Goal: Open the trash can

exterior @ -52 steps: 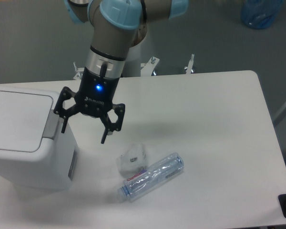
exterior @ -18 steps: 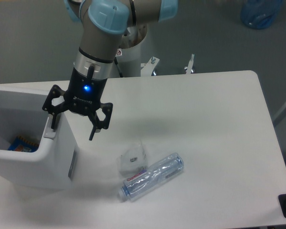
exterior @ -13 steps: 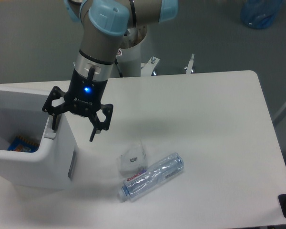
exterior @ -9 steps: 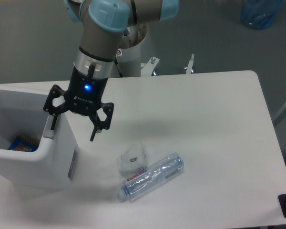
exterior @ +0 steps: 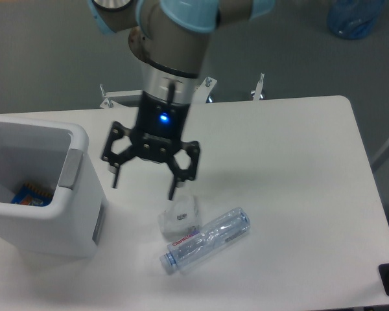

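The trash can (exterior: pixel 58 223) is a white boxy bin at the left of the table. It stands open: the flat lid is out of sight and I see down into it, where an orange and blue wrapper (exterior: pixel 31 195) lies. Its grey push tab (exterior: pixel 72 170) sits on the right rim. My gripper (exterior: pixel 144 182) is open and empty. It hangs above the table to the right of the can, apart from it, well above the small white packet (exterior: pixel 179 216).
A clear plastic bottle (exterior: pixel 205 240) lies on its side in front of the packet. The white table (exterior: pixel 292 181) stretches to the right. A blue translucent container (exterior: pixel 354 16) stands on the floor at the top right.
The lid was shut 2.9 s ago and has been open since. My gripper has swung right, from the can's push tab to above the white packet, still open.
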Controlling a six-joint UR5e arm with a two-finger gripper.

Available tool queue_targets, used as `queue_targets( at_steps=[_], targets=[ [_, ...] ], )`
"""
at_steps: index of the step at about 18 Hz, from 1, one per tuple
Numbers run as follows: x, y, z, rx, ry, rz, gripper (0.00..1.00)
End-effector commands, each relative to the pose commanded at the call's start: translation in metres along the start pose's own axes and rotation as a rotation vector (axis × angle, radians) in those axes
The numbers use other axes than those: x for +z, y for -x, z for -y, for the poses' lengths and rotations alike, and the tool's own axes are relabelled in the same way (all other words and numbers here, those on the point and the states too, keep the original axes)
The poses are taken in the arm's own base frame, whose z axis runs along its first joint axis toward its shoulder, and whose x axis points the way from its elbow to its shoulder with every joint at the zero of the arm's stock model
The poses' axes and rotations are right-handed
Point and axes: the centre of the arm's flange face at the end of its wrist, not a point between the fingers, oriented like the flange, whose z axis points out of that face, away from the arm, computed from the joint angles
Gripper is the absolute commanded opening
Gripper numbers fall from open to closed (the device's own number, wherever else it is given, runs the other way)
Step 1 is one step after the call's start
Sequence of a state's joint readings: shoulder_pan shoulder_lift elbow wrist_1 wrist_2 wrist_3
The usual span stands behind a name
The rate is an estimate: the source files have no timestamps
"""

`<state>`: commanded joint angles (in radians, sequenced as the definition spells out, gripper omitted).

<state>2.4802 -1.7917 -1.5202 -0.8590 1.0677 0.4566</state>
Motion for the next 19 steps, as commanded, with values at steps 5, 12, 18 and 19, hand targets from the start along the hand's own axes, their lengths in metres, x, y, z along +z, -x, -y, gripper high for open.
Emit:
queue_targets(
  at_steps=[5,12,18,19],
  targets=[
    [-0.005,0.103,-0.039,0.07,0.043,0.087,1.0],
    [0.014,0.207,-0.101,0.337,0.312,0.233,1.0],
    [0.018,0.211,-0.114,0.488,0.423,0.234,1.0],
    [0.018,0.211,-0.116,0.51,0.461,0.244,1.0]
  ],
)
